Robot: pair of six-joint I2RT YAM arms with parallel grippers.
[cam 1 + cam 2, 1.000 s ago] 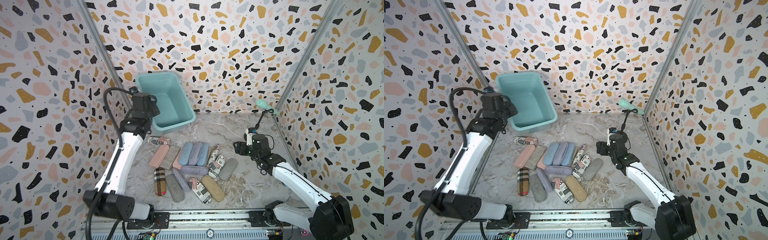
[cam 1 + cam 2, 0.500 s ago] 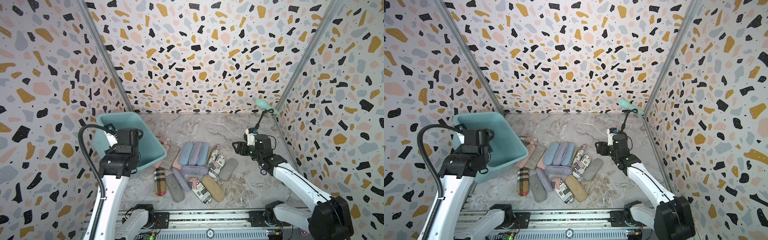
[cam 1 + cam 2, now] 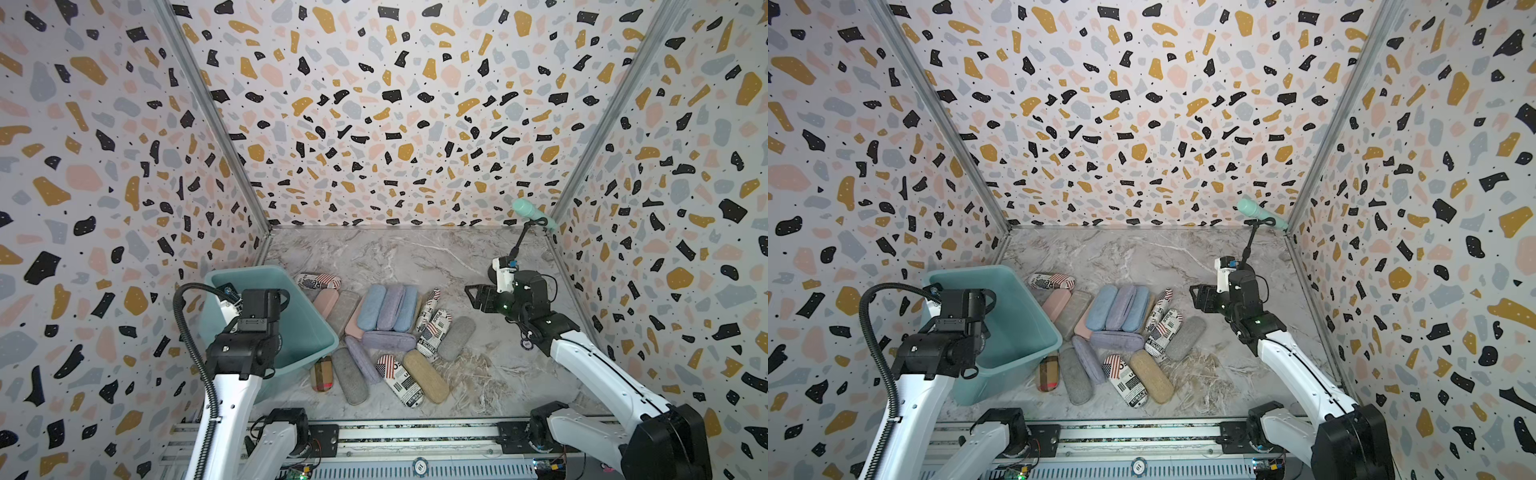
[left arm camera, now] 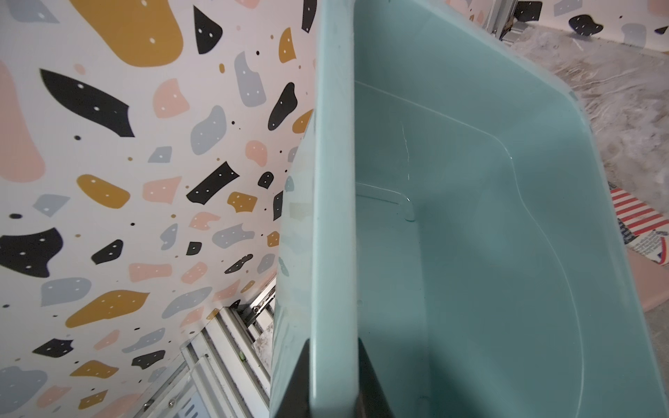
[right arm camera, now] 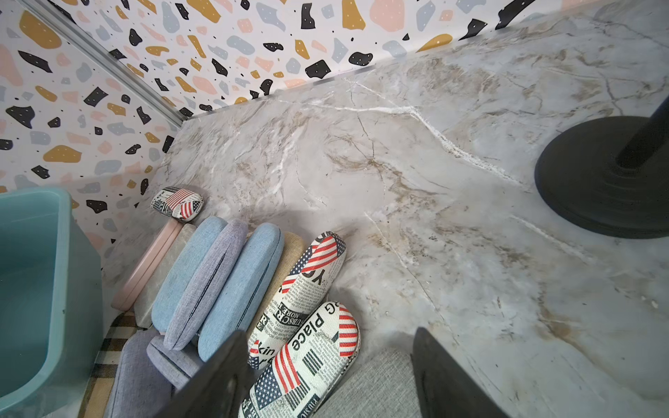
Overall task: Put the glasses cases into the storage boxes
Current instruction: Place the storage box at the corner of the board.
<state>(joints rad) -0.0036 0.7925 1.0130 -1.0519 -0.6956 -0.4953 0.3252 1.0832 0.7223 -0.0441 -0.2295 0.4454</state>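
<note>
The empty teal storage box (image 3: 303,328) (image 3: 1017,328) hangs tilted at the front left, against the pile of glasses cases (image 3: 386,328). My left gripper (image 4: 333,349) is shut on the box's left rim (image 4: 335,181). The box's near corner overlaps the plaid case (image 3: 322,376) and the pink case (image 3: 326,300). Light blue (image 3: 371,307), lavender (image 3: 390,306), grey (image 3: 351,376), tan (image 3: 425,376) and flag newsprint cases (image 3: 434,332) lie on the marble. My right gripper (image 3: 473,297) (image 5: 329,331) hovers open above the newsprint case (image 5: 311,347) and a grey case (image 5: 373,391), holding nothing.
A mint microphone (image 3: 534,212) on a black stand occupies the back right corner, its round base (image 5: 597,181) close to my right wrist. Terrazzo walls enclose three sides. A metal rail (image 3: 374,436) runs along the front edge. One flag case (image 3: 318,281) lies apart behind the box.
My left arm has carried the storage box from the back left corner down to the front left, beside the cases. The right gripper narrowed slightly and stayed in place.
</note>
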